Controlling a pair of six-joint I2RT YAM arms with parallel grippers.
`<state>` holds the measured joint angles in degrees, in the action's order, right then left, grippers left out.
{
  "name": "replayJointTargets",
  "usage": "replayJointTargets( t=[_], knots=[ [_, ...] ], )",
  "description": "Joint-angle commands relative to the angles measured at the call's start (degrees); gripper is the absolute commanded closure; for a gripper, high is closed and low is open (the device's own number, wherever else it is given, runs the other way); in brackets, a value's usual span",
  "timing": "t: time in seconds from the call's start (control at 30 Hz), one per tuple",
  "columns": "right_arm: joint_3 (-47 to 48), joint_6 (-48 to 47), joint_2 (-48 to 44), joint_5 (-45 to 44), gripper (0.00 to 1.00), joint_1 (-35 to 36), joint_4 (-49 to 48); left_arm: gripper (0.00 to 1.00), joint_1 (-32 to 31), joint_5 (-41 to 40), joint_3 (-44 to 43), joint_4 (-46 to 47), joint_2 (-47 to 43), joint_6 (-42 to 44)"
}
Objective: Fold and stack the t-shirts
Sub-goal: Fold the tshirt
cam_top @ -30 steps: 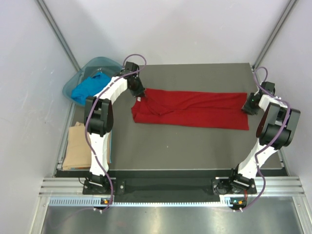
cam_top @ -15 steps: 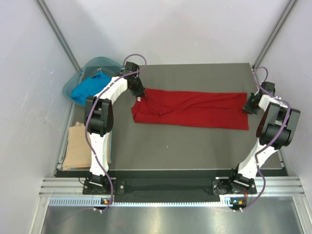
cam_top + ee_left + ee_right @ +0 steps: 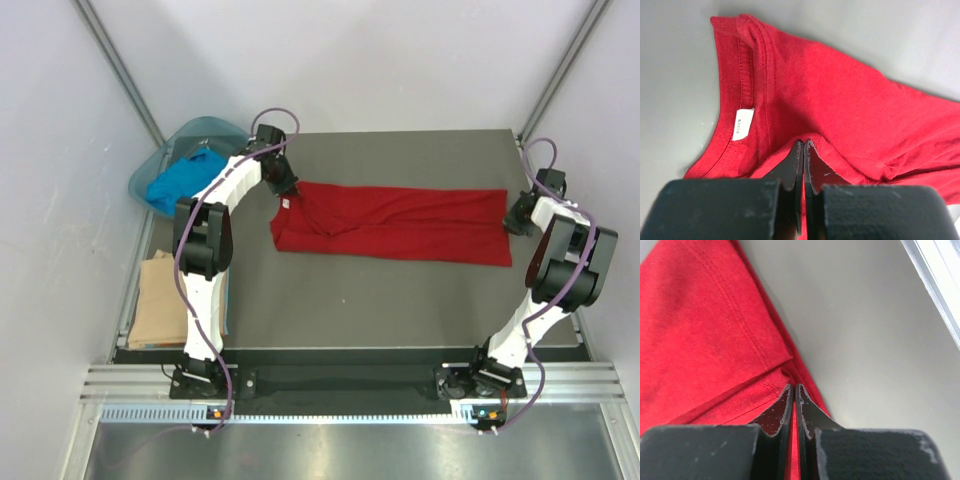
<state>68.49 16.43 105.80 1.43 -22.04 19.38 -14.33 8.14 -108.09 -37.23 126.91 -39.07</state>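
A deep red t-shirt (image 3: 400, 224) lies folded into a long strip across the dark table, collar end at the left. Its white neck label (image 3: 742, 123) shows by the collar. My left gripper (image 3: 290, 192) (image 3: 804, 144) is shut on a pinch of red cloth beside the collar. At the strip's right end my right gripper (image 3: 508, 215) (image 3: 793, 388) is shut on the hem (image 3: 730, 335). A bright blue t-shirt (image 3: 182, 180) sits bunched in the teal basin (image 3: 205, 131). A tan t-shirt (image 3: 158, 298) lies folded at the table's left edge.
The teal plastic basin stands at the back left corner, on the table (image 3: 400, 310). Grey walls with metal rails (image 3: 120, 70) close in both sides. A light frame edge (image 3: 940, 280) runs just right of the right gripper.
My right gripper has closed on the shirt's right end. The red shirt has shifted a touch to the right with it. The left arm has held still.
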Motion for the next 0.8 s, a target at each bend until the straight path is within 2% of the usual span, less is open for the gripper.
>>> replayJointTargets(
  t=[0.0,0.77],
  knots=[
    [-0.28,0.45,-3.32,-3.19,1.0,-0.81,-2.24,1.0,0.26,-0.32,-2.56,1.9,-1.49,-0.31],
    [-1.34,1.68,-4.55,-3.89,1.0,-1.95,-3.91,1.0,0.35,-3.22,-6.08,4.27,2.9,0.31]
  ],
)
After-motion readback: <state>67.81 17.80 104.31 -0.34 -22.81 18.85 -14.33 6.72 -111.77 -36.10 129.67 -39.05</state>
